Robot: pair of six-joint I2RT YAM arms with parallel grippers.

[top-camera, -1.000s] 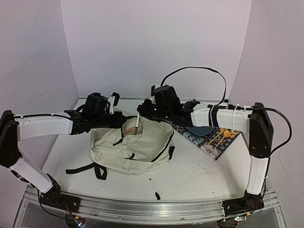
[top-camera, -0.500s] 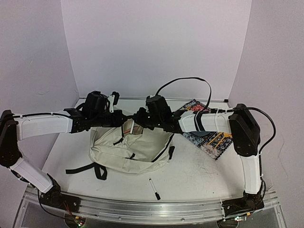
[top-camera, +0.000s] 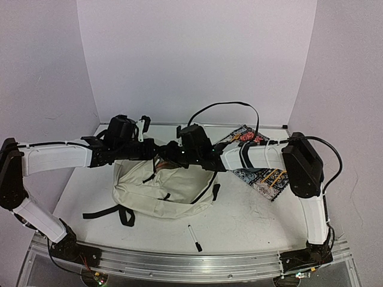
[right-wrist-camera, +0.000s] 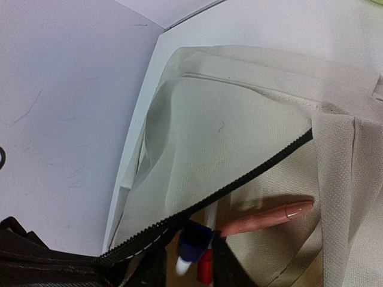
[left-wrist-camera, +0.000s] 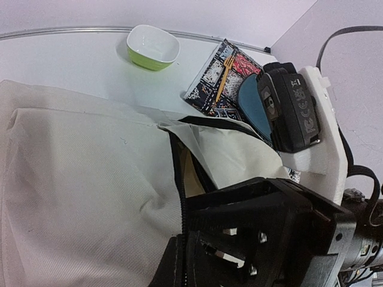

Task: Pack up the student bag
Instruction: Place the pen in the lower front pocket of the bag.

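The left hand [top-camera: 151, 149] is pinched closed on the zipper rim of the student bag [top-camera: 173, 194]. The right hand [top-camera: 170, 154] is at its mouth with a pen [right-wrist-camera: 192, 245] between the fingers, grip unclear. The bag lies on the counter [top-camera: 251, 218], long axis left-right, mouth toward the far wall.

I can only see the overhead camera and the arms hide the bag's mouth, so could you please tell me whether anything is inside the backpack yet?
Observer: Yes. The right wrist camera shows a pink pen lying inside the backpack, past the open zipper.
Operator: Thank you. Is another pen going in?
Observer: The right gripper has a white pen with a blue band at its fingertips. I cannot tell whether the jaws grip it.
Operator: Is anything at the far side hidden from me?
Observer: A green bowl, white inside, stands on the table beyond the backpack, apart from it.
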